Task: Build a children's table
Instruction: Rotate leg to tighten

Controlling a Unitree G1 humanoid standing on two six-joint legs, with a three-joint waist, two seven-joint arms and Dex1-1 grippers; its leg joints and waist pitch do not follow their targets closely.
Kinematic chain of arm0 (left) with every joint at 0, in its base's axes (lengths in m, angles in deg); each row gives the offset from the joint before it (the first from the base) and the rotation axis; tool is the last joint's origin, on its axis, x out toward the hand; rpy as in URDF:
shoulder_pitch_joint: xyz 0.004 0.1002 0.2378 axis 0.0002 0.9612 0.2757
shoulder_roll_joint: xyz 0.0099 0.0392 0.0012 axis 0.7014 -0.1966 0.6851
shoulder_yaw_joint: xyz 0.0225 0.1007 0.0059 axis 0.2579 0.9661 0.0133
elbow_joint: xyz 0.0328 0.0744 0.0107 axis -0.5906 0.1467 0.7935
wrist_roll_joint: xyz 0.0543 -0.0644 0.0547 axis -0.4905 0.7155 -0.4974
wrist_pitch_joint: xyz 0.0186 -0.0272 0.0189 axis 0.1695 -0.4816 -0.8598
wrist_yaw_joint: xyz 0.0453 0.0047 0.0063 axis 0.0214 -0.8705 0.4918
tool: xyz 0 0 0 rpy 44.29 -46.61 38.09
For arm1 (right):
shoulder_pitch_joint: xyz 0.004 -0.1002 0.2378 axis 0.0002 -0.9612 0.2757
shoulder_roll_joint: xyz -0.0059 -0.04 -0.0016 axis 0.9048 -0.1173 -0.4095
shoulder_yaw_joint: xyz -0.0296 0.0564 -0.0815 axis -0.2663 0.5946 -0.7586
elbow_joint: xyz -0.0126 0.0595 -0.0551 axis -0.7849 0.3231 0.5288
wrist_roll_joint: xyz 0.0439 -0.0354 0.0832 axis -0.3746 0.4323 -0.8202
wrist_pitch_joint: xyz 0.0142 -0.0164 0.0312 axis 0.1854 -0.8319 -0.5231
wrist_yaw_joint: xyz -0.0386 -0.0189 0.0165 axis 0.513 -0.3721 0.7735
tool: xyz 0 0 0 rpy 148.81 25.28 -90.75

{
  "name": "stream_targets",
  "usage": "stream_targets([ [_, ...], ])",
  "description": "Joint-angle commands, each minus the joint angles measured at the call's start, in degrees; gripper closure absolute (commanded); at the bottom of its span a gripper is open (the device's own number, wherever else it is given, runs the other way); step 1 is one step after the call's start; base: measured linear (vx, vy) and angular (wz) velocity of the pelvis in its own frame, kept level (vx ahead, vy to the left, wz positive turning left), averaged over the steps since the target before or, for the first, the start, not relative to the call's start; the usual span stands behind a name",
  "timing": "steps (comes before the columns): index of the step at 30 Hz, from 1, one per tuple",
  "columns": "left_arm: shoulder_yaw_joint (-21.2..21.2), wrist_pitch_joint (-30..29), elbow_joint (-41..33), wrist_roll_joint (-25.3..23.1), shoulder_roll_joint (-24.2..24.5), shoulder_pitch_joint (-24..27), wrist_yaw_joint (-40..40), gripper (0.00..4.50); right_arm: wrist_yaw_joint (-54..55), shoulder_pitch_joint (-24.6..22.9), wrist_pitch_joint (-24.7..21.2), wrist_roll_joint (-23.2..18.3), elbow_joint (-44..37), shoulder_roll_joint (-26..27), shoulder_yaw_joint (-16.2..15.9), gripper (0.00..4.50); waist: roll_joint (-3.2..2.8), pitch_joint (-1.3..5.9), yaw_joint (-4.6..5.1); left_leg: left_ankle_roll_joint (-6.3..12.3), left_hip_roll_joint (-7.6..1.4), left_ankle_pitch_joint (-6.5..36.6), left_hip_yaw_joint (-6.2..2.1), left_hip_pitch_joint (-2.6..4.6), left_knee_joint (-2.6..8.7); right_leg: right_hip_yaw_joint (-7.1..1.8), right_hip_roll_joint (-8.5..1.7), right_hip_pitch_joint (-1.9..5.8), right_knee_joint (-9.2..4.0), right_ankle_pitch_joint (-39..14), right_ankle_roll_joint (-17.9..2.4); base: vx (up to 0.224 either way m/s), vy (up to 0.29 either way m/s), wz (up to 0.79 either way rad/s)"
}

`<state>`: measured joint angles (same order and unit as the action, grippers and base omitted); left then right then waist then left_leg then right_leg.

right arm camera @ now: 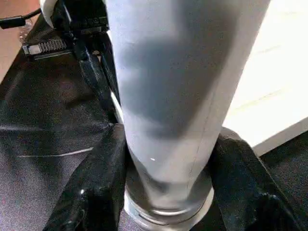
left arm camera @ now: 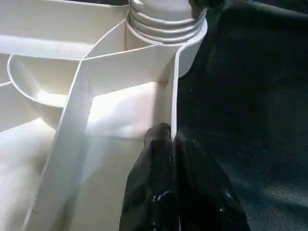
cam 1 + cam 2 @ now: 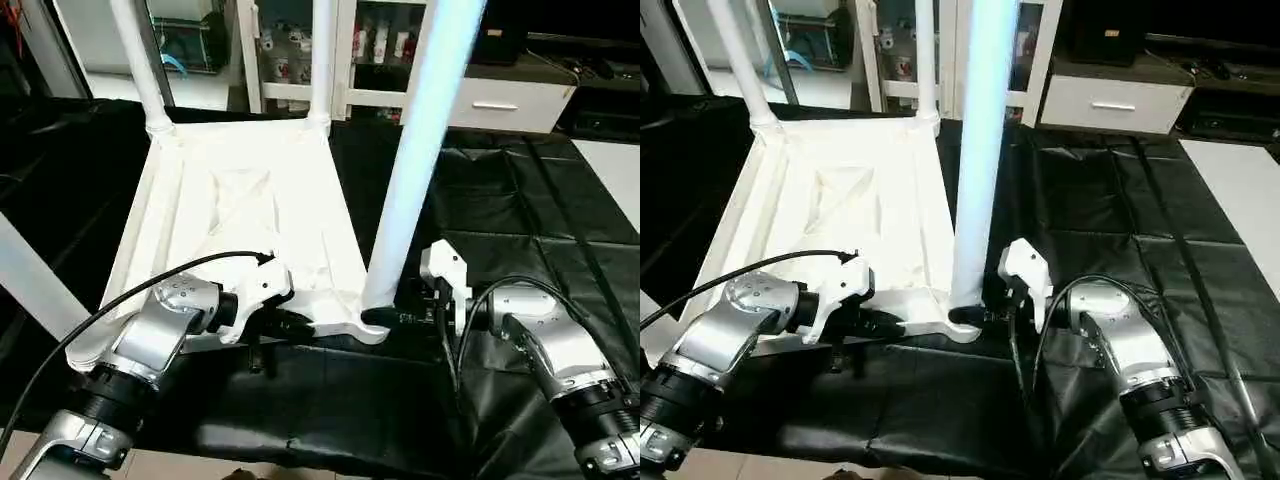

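Observation:
The white tabletop (image 3: 250, 200) lies underside up on the black-covered work table. Two legs (image 3: 140, 60) (image 3: 321, 60) stand in its far corners, and another leg (image 3: 30, 285) slants at the left edge. A fourth leg (image 3: 410, 170) stands upright in the near right corner socket (image 2: 166, 19). My left gripper (image 2: 166, 137) is shut on the tabletop's thin near rim, close to that socket. My right gripper (image 1: 168, 139) holds the base of the upright leg, one black finger (image 1: 103, 173) pressed on each side.
Black sheeting (image 3: 520, 210) covers the work table to the right of the tabletop. White shelving and a low cabinet (image 3: 500, 100) stand beyond the far edge. A black cable (image 3: 130, 290) arcs over my left forearm.

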<state>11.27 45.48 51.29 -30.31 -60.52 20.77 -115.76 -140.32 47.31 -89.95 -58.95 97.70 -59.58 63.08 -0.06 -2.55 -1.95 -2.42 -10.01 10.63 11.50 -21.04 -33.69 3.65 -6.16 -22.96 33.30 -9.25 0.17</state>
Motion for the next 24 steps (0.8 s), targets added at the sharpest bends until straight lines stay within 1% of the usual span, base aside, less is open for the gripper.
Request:
stream_targets([
  [1, -0.10, 0.91, 2.06, 0.60, -2.80, -0.34, 3.01, 4.50, 4.36, -0.01, -0.28, 3.05, 3.33, 1.76, -1.49, 2.43, 0.77, 3.04, 0.18, 2.60, -3.03, 16.18, -1.32, 0.66, 4.34, -2.17, -2.36, 2.00, -3.79, -19.34, -12.50, 0.000, 0.000, 0.00],
  [2, -0.41, 1.10, 3.19, 0.21, -3.76, -0.95, 4.76, 4.50, 6.51, -0.02, -0.45, 3.42, 4.15, 2.92, -1.25, 2.44, 0.85, 2.98, 0.33, 2.03, -3.04, 17.22, -1.40, 0.70, 4.35, -2.18, -2.40, 1.90, -3.89, -21.18, -11.96, 0.000, 0.000, 0.00],
  [3, -0.56, 1.26, 4.06, -0.02, -4.50, -1.44, 5.87, 4.50, 7.77, -0.12, -0.77, 3.44, 4.57, 3.84, -1.10, 2.44, 0.87, 2.87, 0.45, 1.03, -2.97, 19.31, -1.63, 0.84, 4.45, -2.08, -2.46, 1.85, -4.23, -24.95, -10.57, 0.000, 0.000, 0.00],
  [4, -0.61, 1.28, 4.50, -0.11, -4.89, -1.71, 6.35, 4.50, 8.36, -0.21, -1.05, 3.34, 4.72, 4.36, -1.00, 2.45, 0.92, 2.78, 0.66, 0.44, -2.90, 21.19, -1.75, 0.99, 4.48, -2.02, -2.44, 1.60, -4.58, -27.92, -9.36, 0.000, 0.000, 0.00],
  [5, -0.86, 1.19, 5.60, -0.33, -5.89, -2.40, 7.86, 4.50, 9.74, -0.44, -1.41, 3.30, 4.87, 5.46, -0.91, 2.47, 0.98, 2.76, 0.72, 0.14, -2.86, 22.16, -1.90, 0.99, 4.48, -1.98, -2.56, 1.58, -4.85, -30.19, -8.22, 0.000, 0.000, 0.00],
  [6, -0.86, 1.19, 5.60, -0.33, -5.89, -2.40, 7.86, 4.50, 9.74, -0.44, -1.41, 3.30, 4.87, 5.46, -0.91, 2.47, 0.99, 2.70, 0.79, 0.11, -2.81, 22.60, -1.92, 1.06, 4.51, -1.93, -2.49, 1.43, -5.03, -31.18, -7.72, 0.000, 0.000, 0.00],
  [7, -1.52, 1.61, 8.08, -0.65, -8.28, -4.03, 11.22, 4.50, 13.39, -0.56, -1.90, 3.67, 5.59, 8.12, -0.81, 2.48, 0.83, 2.52, 0.82, -0.12, -2.80, 23.88, -1.95, 1.36, 4.52, -1.87, -2.46, 1.08, -5.43, -33.17, -6.88, 0.000, 0.000, 0.00],
  [8, -1.74, 1.90, 9.28, -0.90, -9.49, -4.88, 13.08, 4.50, 15.70, -0.44, -1.96, 4.09, 6.21, 9.72, -0.69, 2.48, 0.83, 2.39, 0.97, -0.30, -2.72, 24.74, -1.95, 1.49, 4.50, -1.76, -2.38, 0.85, -5.65, -34.45, -6.43, 0.000, 0.000, 0.00],
  [9, -1.74, 1.90, 9.28, -0.90, -9.49, -4.88, 13.08, 4.50, 15.70, -0.44, -1.96, 4.09, 6.21, 9.72, -0.69, 2.48, 0.94, 2.30, 1.24, -0.85, -2.54, 26.18, -2.25, 1.47, 4.49, -1.37, -2.45, 0.94, -6.02, -37.37, -5.11, 0.000, 0.000, 0.00],
  [10, -1.81, 1.99, 10.64, -1.58, -10.74, -5.99, 15.58, 4.50, 18.91, 0.08, -1.94, 4.79, 7.38, 11.63, -0.44, 2.49, 0.97, 2.25, 1.61, -1.24, -2.43, 27.36, -2.56, 1.29, 4.53, -0.96, -2.56, 1.10, -6.35, -39.73, -3.76, 0.000, 0.000, 0.00],
  [11, -1.86, 2.70, 12.87, -2.93, -12.49, -7.59, 19.26, 4.50, 24.97, 1.51, -1.89, 6.24, 10.12, 14.62, 0.45, 2.50, 0.74, 2.14, 2.16, -1.63, -2.31, 29.30, -2.80, 1.53, 4.47, -0.48, -2.48, 0.74, -6.82, -41.55, -2.83, 0.000, 0.000, 0.00],
  [12, -1.88, 2.85, 13.23, -3.15, -12.76, -7.84, 19.83, 4.50, 26.00, 1.77, -1.89, 6.48, 10.60, 15.10, 0.62, 2.50, 0.62, 2.04, 2.55, -1.93, -2.15, 30.65, -2.89, 1.97, 4.26, -0.03, -2.39, 0.35, -7.20, -42.78, -2.39, -0.063, 0.019, -0.08],
  [13, -2.05, 2.78, 14.70, -4.14, -14.10, -8.98, 22.95, 4.50, 31.65, 3.38, -1.77, 7.65, 13.27, 17.21, 1.61, 2.50, 0.57, 2.02, 3.21, -2.08, -1.93, 32.92, -3.21, 2.45, 3.81, 1.17, -2.27, 0.50, -8.14, -44.61, -0.95, -0.078, 0.021, -0.03],
  [14, -2.10, 2.76, 15.16, -4.51, -14.52, -9.35, 24.11, 4.50, 33.46, 3.92, -1.78, 7.97, 14.14, 17.87, 1.94, 2.50, 0.05, 1.96, 3.31, -2.10, -1.97, 33.96, -3.22, 3.00, 3.71, 1.57, -2.24, 0.26, -8.60, -44.58, -0.81, -0.078, 0.021, -0.03],
  [15, -2.18, 2.68, 15.81, -4.96, -15.02, -9.88, 25.58, 4.50, 35.65, 4.70, -1.79, 8.32, 15.32, 18.63, 2.36, 2.50, -0.62, 1.61, 4.56, -2.18, -2.35, 38.16, -3.88, 3.25, 4.42, 3.74, -1.60, 1.00, -9.31, -41.95, -0.57, -0.065, 0.031, -0.02],
  [16, -2.22, 2.65, 16.22, -5.24, -15.31, -10.21, 26.47, 4.50, 36.92, 5.17, -1.80, 8.52, 16.02, 19.07, 2.61, 2.52, -1.99, 1.07, 4.89, -3.55, -4.08, 46.09, -4.80, 1.52, 7.65, 4.88, -0.74, 3.96, -6.11, -33.17, -1.71, -0.101, 0.044, -0.07],
  [17, -2.51, 2.46, 16.82, -5.63, -15.90, -10.72, 28.41, 4.50, 39.21, 5.95, -1.93, 8.51, 17.20, 19.90, 3.26, 2.52, -2.67, 0.72, 2.76, -5.64, -5.75, 54.19, -3.78, -3.24, 13.35, 3.30, 0.24, 8.08, 4.85, -14.86, -4.41, -0.101, 0.044, -0.07],
  [18, -3.67, 1.71, 18.59, -6.60, -18.14, -12.42, 34.89, 4.50, 47.07, 8.79, -2.14, 8.22, 21.30, 23.00, 5.51, 2.52, -2.48, 0.77, 0.51, -5.04, -5.32, 54.85, -1.93, -3.00, 14.35, 3.05, 1.19, 6.65, 6.33, -11.16, -4.22, -0.084, -0.004, 0.16],
  [19, -4.56, 1.50, 19.85, -7.10, -19.52, -13.48, 38.52, 4.50, 50.94, 10.39, -1.89, 8.09, 23.48, 24.97, 6.69, 2.52, 1.84, 2.82, 1.59, -3.21, -3.26, 40.01, -1.19, 2.15, 8.42, -1.99, -1.34, 3.18, 2.60, -26.27, -2.47, 0.004, -0.096, 0.16],
  [20, -5.13, 1.69, 20.88, -7.60, -20.42, -14.30, 41.23, 4.50, 53.91, 11.59, -1.14, 8.20, 25.03, 26.50, 7.42, 2.52, 2.50, 2.40, 1.66, -4.22, -1.28, 31.45, -2.13, 5.76, 0.67, -2.49, -5.61, -2.21, -5.22, -46.35, -3.16, 0.004, -0.096, 0.16],
  [21, -5.37, 2.31, 21.83, -7.95, -20.77, -14.88, 42.87, 4.50, 55.12, 12.31, -0.07, 8.75, 25.91, 27.39, 7.61, 2.52, 3.61, 2.64, 1.32, -0.19, -0.50, 10.83, -3.63, 1.20, -3.61, -3.95, -9.44, 1.16, -7.38, -57.29, -1.87, 0.067, -0.053, -0.28],
  [22, -5.45, 2.80, 22.47, -8.20, -20.88, -15.22, 43.73, 4.50, 55.65, 12.67, 0.66, 9.23, 26.38, 27.84, 7.68, 2.52, 0.99, 2.78, 0.01, -0.79, -2.17, 3.47, -4.67, -2.87, 1.81, -2.54, -6.75, 4.44, -4.09, -38.88, -5.00, 0.072, 0.038, -0.33],
  [23, -5.65, 3.58, 23.02, -8.21, -20.82, -15.52, 44.24, 4.50, 55.25, 13.03, 1.93, 9.42, 26.81, 28.33, 7.66, 2.53, 0.30, 3.60, 0.04, -1.56, -2.85, 5.66, -4.21, -1.16, 3.61, -0.82, -2.15, 2.97, -1.67, -21.61, -6.70, 0.072, 0.038, -0.33],
  [24, -6.10, 4.14, 23.37, -7.99, -20.74, -15.75, 44.19, 4.50, 54.73, 13.37, 3.15, 9.43, 27.15, 28.68, 7.78, 2.53, 0.69, 3.42, 0.50, -1.10, -2.88, 8.64, -3.84, -0.63, 3.60, -1.02, -1.71, 2.26, -1.54, -16.83, -8.10, 0.000, 0.000, 0.00],
])
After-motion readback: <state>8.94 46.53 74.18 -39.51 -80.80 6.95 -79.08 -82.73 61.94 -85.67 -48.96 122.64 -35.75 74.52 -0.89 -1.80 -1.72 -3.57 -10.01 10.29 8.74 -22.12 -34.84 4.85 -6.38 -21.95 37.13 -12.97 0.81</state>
